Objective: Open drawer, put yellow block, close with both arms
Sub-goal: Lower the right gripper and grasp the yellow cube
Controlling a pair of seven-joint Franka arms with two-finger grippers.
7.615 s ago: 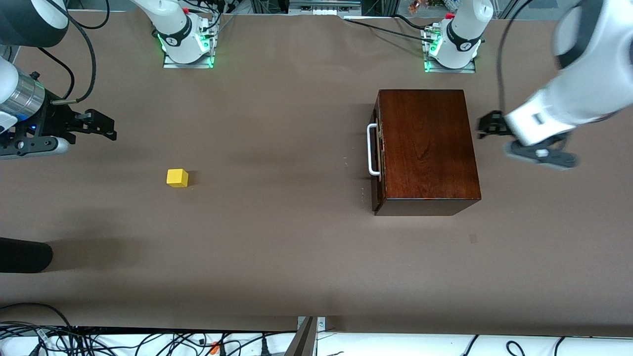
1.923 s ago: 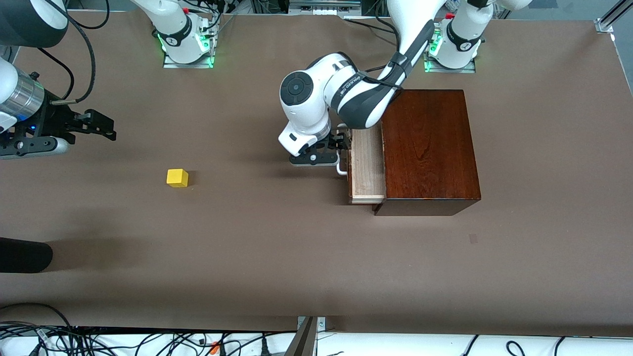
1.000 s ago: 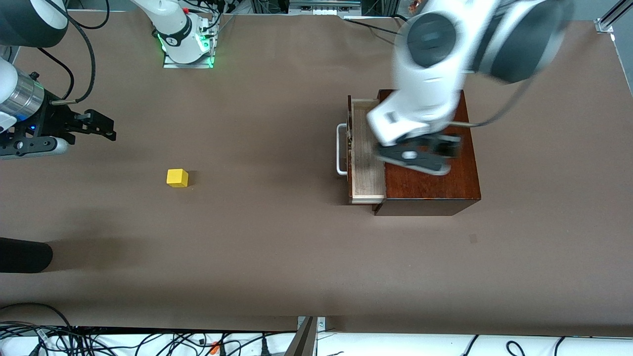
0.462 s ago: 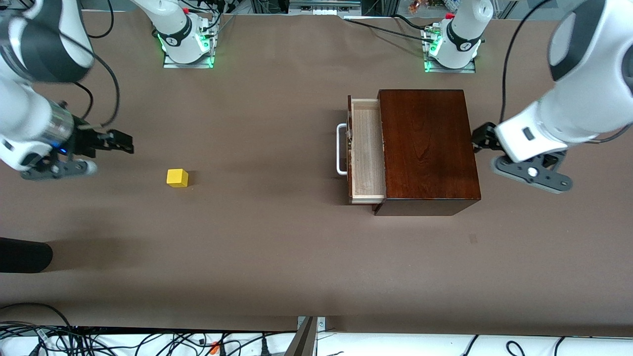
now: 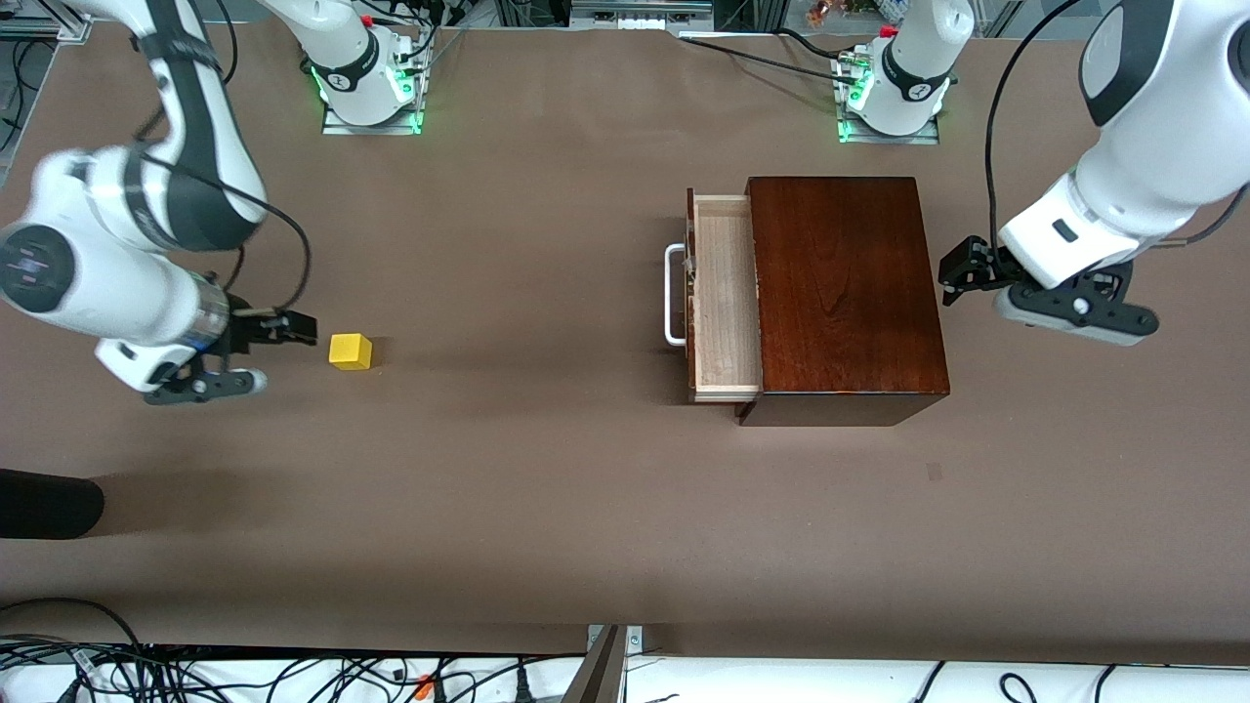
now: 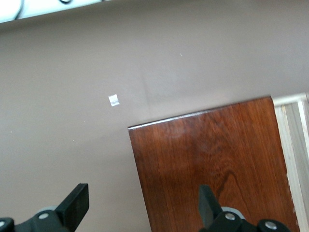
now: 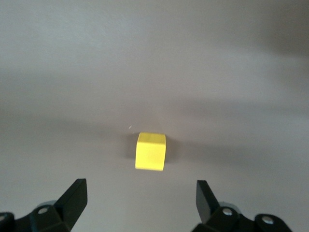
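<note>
drawer (image 5: 725, 298): we see it pulled out of the box (image 5: 846, 293), empty
yellow block (image 5: 350, 351): on counter (image 5: 547, 488) toward right arm's end, not picked
right hand (image 5: 262, 337): wide, well above block, coming down
left hand (image 5: 962, 273): wide, empty, beside box
left: grasp, drop in, close

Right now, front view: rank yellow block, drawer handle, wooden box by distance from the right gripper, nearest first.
From the right gripper, open near the right arm's end of the table:
1. yellow block, on the table well below the gripper.
2. drawer handle, on the front of the pulled-out drawer, facing the right arm's end.
3. wooden box, past the handle, beside the waiting left gripper.
</note>
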